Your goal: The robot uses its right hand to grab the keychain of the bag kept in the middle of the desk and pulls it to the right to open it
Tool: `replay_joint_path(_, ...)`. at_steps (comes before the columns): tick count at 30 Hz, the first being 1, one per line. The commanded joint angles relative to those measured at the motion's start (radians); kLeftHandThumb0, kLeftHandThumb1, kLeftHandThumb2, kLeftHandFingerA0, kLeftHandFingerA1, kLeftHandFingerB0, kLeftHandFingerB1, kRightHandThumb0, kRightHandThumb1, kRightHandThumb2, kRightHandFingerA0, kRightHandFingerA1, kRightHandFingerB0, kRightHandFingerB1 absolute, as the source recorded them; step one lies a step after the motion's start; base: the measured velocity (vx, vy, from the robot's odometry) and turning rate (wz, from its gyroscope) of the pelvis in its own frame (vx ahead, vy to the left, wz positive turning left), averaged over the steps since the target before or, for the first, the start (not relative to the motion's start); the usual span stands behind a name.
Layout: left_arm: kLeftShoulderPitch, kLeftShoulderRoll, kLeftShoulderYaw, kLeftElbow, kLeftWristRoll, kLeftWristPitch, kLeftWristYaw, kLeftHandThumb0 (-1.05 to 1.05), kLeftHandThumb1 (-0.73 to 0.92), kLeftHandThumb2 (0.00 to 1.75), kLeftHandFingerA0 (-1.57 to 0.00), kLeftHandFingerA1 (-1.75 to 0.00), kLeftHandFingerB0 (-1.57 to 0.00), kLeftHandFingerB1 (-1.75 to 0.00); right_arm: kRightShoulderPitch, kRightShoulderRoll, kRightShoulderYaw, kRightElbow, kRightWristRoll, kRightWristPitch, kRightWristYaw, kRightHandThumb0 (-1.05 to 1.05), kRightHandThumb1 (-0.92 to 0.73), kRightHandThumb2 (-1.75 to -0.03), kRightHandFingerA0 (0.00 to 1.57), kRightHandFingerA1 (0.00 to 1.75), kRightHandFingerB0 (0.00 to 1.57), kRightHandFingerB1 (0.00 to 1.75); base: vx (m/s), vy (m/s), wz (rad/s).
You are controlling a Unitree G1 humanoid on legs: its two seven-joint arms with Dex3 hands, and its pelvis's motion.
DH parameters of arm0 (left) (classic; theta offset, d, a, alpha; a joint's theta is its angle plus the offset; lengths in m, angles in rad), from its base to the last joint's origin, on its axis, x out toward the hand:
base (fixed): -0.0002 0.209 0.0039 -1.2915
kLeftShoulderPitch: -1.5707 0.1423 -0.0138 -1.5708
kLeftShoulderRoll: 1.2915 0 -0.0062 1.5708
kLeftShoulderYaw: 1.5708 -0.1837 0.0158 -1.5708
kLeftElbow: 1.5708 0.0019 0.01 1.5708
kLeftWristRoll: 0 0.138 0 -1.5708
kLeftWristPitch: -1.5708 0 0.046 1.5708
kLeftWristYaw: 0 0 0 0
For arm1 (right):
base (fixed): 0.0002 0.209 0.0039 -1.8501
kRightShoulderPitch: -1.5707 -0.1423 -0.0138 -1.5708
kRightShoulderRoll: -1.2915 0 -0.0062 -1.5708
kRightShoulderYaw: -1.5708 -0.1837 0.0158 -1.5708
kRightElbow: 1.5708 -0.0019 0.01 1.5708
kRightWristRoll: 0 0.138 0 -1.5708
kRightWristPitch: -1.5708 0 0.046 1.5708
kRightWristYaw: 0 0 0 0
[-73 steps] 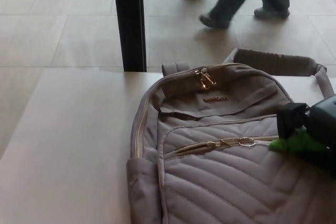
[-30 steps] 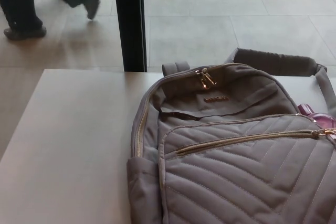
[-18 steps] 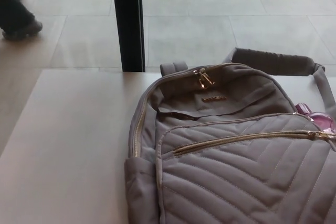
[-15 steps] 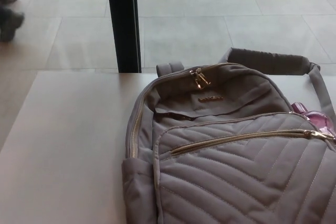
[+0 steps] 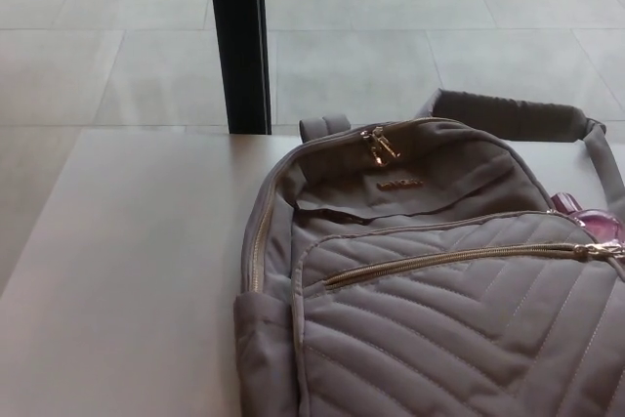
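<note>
Across the lower right of the frame:
Bag: a grey quilted fabric backpack (image 5: 439, 319) lies flat on its back, filling the lower right and running off the bottom and right edges.
Desk: a pale, smooth desk (image 5: 127, 261) carries it; the bare part spreads over the lower left.
Front zip: a gold-toned zip line (image 5: 449, 259) slants across the quilted front pocket from centre to the right edge.
Zip pull: a small gold pull with a ring (image 5: 601, 252) sits at the far right end of that line, touching the frame's edge.
Top zip: two gold pulls (image 5: 381, 146) hang together at the crown of the bag, above a small stitched logo (image 5: 399, 185).
Pink thing: something glossy and pink (image 5: 586, 214) peeks out just above the zip pull; too cropped to identify.
Strap: a padded grey shoulder strap (image 5: 508, 114) arcs behind the bag, upper right.
Background: a black upright post (image 5: 239, 36) stands upper centre-left on a grey tiled floor (image 5: 410, 36).
Hands: neither robot hand shows anywhere in the frame.
</note>
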Motion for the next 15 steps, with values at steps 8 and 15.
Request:
replay_joint_path(8,0.008,0.008,0.001,-0.007,-0.018,0.005,-0.017,-0.89,0.92,0.83,-0.54,-0.63,-0.46,-0.47,0.311,0.090,-0.584,0.287,0.371,0.113,0.003,-1.05,-0.66,-1.08,0.00,0.16,0.00,0.00,0.00,0.000,0.00)
replay_joint_path(15,-0.004,0.017,-0.034,-0.007,0.019,-0.021,0.018,-0.89,0.92,0.83,-0.59,-0.56,-0.47,-0.44,0.305,0.330,-0.885,0.405,0.582,0.205,-0.177,-0.69,-0.49,-0.85,0.01,0.34,0.07,0.24,0.00,0.000,0.00)
